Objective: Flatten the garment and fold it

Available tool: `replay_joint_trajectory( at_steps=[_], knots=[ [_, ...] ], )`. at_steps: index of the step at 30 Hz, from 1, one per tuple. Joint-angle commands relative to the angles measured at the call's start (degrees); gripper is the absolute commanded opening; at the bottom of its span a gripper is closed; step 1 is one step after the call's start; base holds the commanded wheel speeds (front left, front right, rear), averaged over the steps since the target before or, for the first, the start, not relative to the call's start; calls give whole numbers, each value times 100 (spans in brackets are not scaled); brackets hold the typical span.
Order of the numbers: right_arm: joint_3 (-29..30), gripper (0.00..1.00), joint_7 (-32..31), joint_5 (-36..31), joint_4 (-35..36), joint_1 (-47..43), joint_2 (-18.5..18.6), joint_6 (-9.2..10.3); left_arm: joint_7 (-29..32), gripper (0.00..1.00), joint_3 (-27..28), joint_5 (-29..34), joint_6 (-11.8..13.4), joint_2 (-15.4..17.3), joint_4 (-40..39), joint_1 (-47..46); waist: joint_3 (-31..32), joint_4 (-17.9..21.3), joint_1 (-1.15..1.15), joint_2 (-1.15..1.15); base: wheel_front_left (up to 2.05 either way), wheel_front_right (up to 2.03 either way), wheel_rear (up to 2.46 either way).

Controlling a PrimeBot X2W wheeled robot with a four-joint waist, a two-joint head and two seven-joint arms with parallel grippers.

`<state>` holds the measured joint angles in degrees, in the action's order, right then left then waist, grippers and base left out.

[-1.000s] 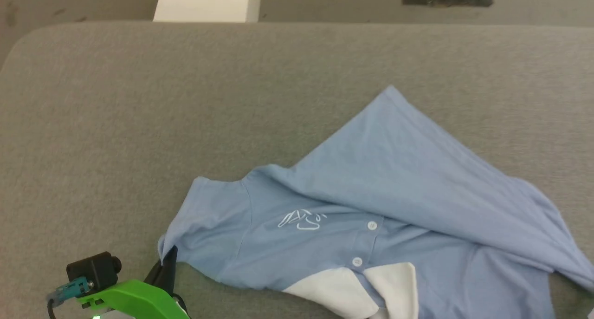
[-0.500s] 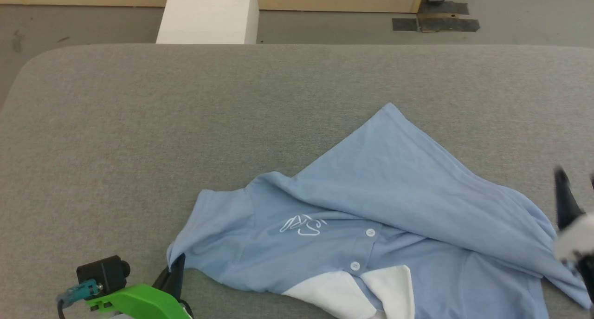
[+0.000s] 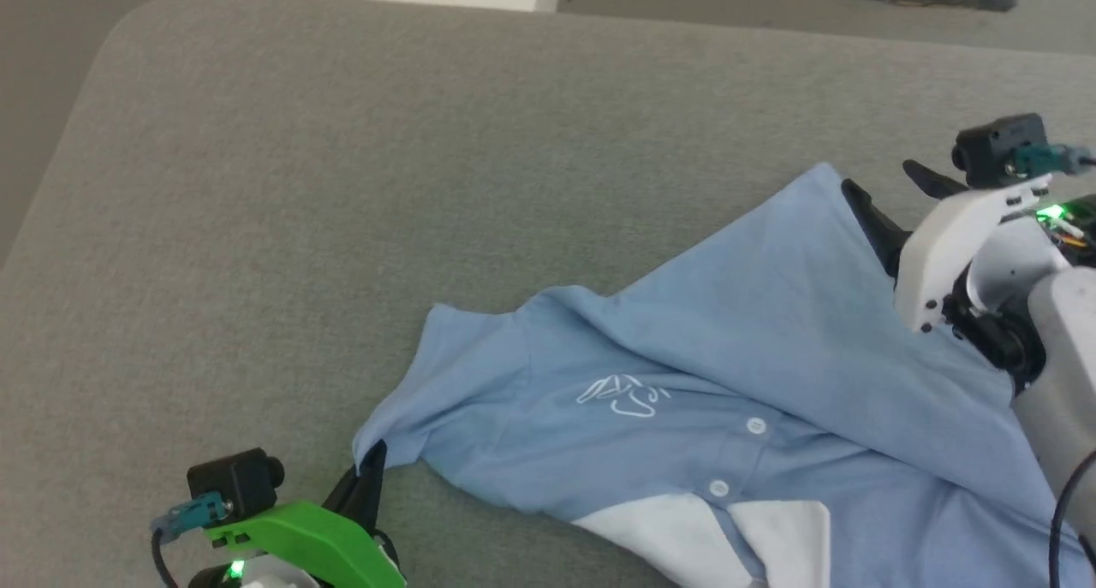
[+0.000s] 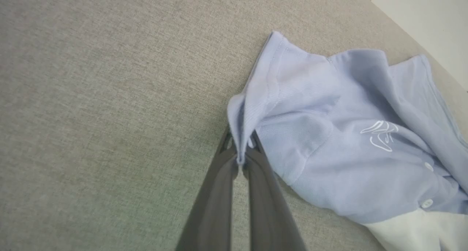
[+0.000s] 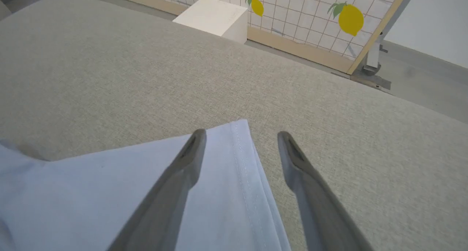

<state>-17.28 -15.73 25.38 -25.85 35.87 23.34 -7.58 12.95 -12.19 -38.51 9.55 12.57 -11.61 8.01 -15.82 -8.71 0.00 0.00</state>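
The garment, a light blue polo with white collar and white script logo, lies crumpled and partly doubled over on the grey cushioned surface. At the lower left my left gripper is shut on the hem of a sleeve, pinching a fold of it. My right gripper stands open at the garment's far pointed corner. One finger is over the cloth, the other over the bare surface beside the hem, nothing held.
A white block stands on the floor beyond the surface's far edge. Behind it runs a tiled panel with lemon pictures in a wooden frame. Wide bare surface lies to the left and behind the garment.
My right gripper has opened and come into the head view from the right, up to the garment's far corner. The head camera has shifted. The left gripper keeps its hold on the sleeve.
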Motion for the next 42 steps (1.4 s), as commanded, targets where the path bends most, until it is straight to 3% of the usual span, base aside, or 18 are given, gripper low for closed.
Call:
replay_joint_trajectory(
  at_steps=[1, 13, 14, 16, 17, 21, 29, 33, 37, 42],
  knots=[
    [-104, 100, -129, 70, -187, 198, 44, 9, -53, 0, -22, -66, -41, -35, 38, -114, -353, -388, 0, 0, 0, 0, 0],
    [-550, 100, -1653, -13, -1558, 1146, 179, 9, -291, 0, -200, -113, -230, -240, 405, -330, -681, -847, 0, 0, 0, 0, 0],
    [-533, 91, -1917, -33, -1694, 1177, 182, 9, -303, 0, -204, -117, -235, -245, 431, -332, -675, -847, 0, 0, 0, 0, 0],
    [-486, 18, -2305, -88, -1842, 1231, 152, 9, -317, 0, -204, -125, -236, -250, 461, -334, -661, -828, 0, 0, 0, 0, 0],
    [-440, 0, -2388, -98, -1868, 1246, 122, 9, -323, 0, -199, -126, -234, -247, 471, -336, -642, -807, 0, 0, 0, 0, 0],
    [-142, 0, -2110, -41, -1715, 1119, -37, 9, -325, 0, -187, -124, -223, -220, 493, -340, -490, -707, 0, 0, 0, 0, 0],
    [793, 0, 137, 257, -850, -3, -507, 9, -303, 0, -57, -144, -115, -80, 444, -110, 145, -252, 0, 0, 0, 0, 0],
    [1112, 0, 896, 318, -175, -885, -644, 9, -271, 0, 27, -127, -5, 5, 318, 29, 476, 12, 0, 0, 0, 0, 0],
    [1617, 0, 1231, 392, 603, -1846, -901, 9, -321, 0, 114, -101, 74, 53, 148, 119, 684, 297, 0, 0, 0, 0, 0],
    [2235, 0, 1145, 326, 1583, -2904, -1327, 9, -489, 0, 148, -113, 48, -10, -43, 47, 767, 590, 0, 0, 0, 0, 0]
  ],
)
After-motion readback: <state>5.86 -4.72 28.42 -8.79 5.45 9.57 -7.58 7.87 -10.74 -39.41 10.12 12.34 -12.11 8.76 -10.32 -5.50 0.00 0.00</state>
